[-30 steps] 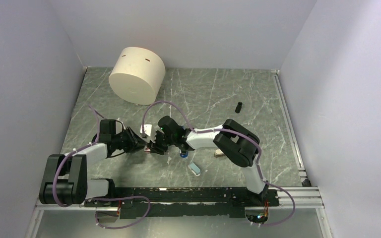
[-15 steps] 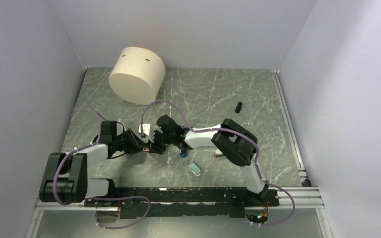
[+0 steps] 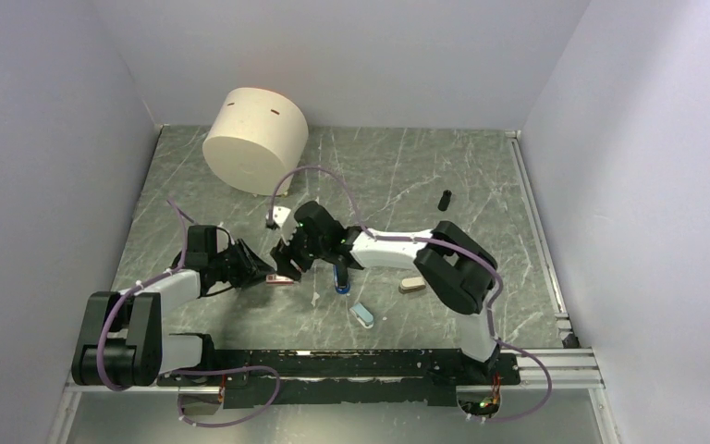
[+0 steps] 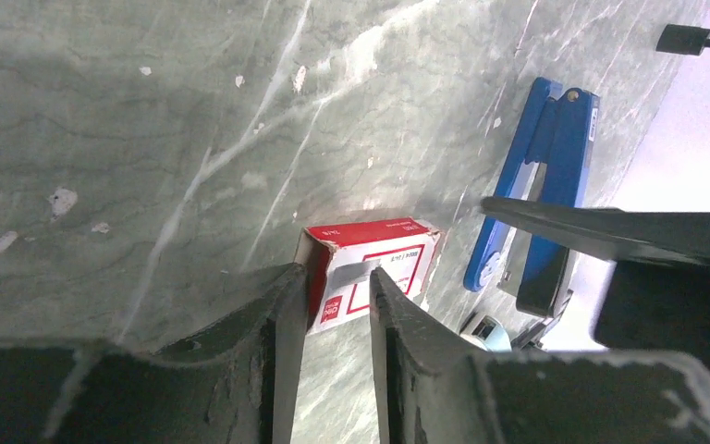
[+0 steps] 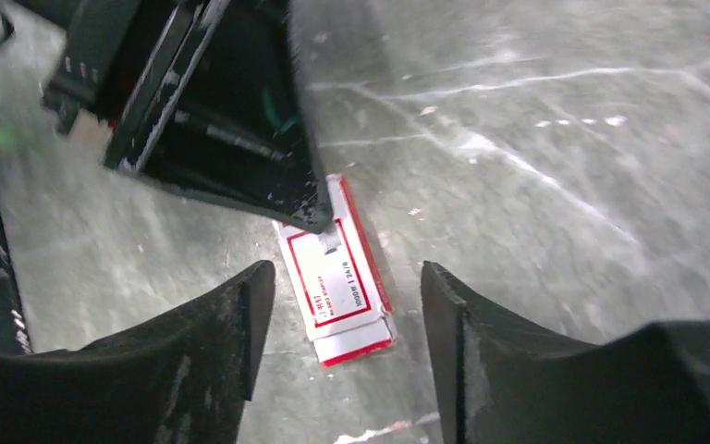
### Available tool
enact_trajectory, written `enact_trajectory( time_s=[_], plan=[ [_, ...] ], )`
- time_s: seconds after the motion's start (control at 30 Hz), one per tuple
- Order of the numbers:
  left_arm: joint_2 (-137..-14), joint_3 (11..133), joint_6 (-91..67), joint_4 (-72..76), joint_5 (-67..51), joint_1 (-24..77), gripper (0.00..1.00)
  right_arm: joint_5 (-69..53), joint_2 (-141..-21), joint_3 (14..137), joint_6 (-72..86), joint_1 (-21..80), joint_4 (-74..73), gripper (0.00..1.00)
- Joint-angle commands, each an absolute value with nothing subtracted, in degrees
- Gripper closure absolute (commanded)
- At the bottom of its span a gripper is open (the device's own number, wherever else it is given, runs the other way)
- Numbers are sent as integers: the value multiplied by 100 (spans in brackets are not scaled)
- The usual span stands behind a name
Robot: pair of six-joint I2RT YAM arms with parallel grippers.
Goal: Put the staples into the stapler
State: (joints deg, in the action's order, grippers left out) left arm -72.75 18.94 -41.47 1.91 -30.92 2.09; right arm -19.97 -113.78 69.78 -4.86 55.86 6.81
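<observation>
Where the two arms meet on the grey table (image 3: 407, 185), the staples (image 3: 281, 278) show as one small red-and-white cardboard box lying flat, at 9 o'clock of the one slim blue stapler (image 3: 338, 279) with its black inner arm. The left gripper (image 4: 333, 277), at the box's 9 o'clock, rests a fingertip on it, jaws narrowly apart, and I cannot tell whether it grips anything. The right gripper (image 5: 346, 273), at its 12 o'clock, hangs wide open, having drawn back and spread since a second ago, uncovering more of the stapler.

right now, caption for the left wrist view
Left gripper tips at the red-and-white staple box, blue stapler lying beyond.
</observation>
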Motion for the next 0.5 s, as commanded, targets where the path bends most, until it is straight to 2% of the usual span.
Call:
enact_trajectory(
  time_s=[0.0, 0.1, 0.23, 0.37, 0.47],
  plan=[
    [-7142, 2014, -4032, 78, -2981, 230, 65, -771, -10959, 7296, 1031, 5527, 39, 39],
    [-7141, 1995, -4032, 67, -2963, 232, 65, 256, -11118, 7695, 2207, 5599, -1032, 39],
    [-7263, 2009, -4028, 115, -3050, 231, 67, 775, -11537, 8375, 2862, 5759, -2140, 39],
    [-7330, 1999, -4030, 194, -3195, 229, 67, 216, -11616, 8279, 2619, 5812, -1861, 38],
    [-7278, 2019, -4004, 118, -3151, 235, 65, -432, -11524, 8037, 1506, 5839, -1481, 30]
  ],
)
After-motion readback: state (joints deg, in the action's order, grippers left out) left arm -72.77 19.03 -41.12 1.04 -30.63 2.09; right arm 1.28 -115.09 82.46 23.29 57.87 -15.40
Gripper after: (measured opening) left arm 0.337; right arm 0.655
